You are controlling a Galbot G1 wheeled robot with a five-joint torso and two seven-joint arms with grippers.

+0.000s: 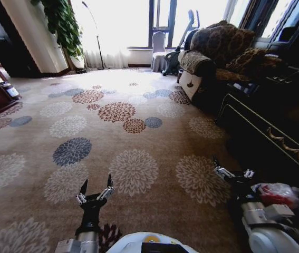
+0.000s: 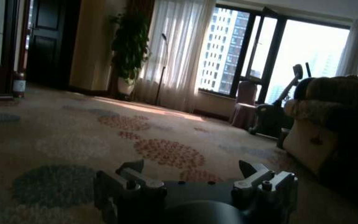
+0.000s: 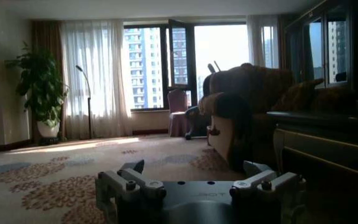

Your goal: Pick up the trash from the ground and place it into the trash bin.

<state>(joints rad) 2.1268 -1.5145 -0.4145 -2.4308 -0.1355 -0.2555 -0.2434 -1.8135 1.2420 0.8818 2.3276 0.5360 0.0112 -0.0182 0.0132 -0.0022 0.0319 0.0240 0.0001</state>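
Note:
My left gripper (image 1: 97, 182) (image 2: 191, 164) hovers low over the flowered carpet (image 1: 133, 132), fingers open with nothing between them. My right gripper (image 1: 233, 169) (image 3: 193, 165) is held low at the right, close to the dark cabinet, also open and holding nothing. Just right of the right arm, crinkly whitish plastic with a red crumpled piece in it (image 1: 276, 193) looks like the lined rim of the trash bin; the arm and shadow hide the rest of it. Trash on the ground is out of view.
A long dark cabinet (image 1: 276, 126) runs along the right. A brown sofa (image 1: 218, 45) stands at the back right, with a chair (image 1: 160, 50) by the windows. A potted plant (image 1: 62, 23) is at the back left. Open carpet stretches ahead.

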